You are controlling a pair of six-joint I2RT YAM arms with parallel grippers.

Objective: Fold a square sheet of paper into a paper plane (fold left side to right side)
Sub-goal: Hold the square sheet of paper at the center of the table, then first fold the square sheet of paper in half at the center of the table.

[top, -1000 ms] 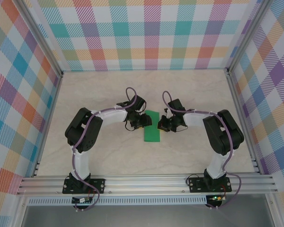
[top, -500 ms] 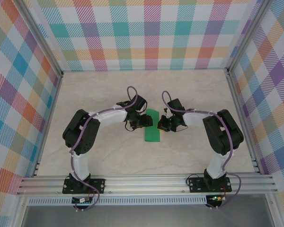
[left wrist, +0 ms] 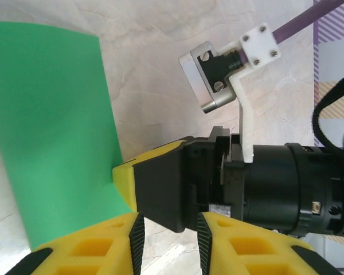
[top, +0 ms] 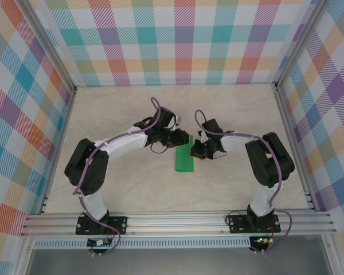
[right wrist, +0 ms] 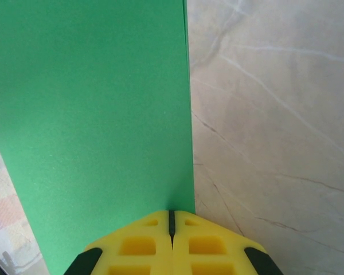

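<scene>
Green folded paper (top: 184, 159), right jaws closed at its edge

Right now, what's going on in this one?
A robot is working on a bright-green sheet of paper, apparently already folded into a narrow strip that lies flat on the pale marble-look table. The right hand is shut, with its tips down at the strip's right long edge. The left hand sits over the strip's far end, fingers apart, close beside the right hand. There is no plane shape yet.
</scene>
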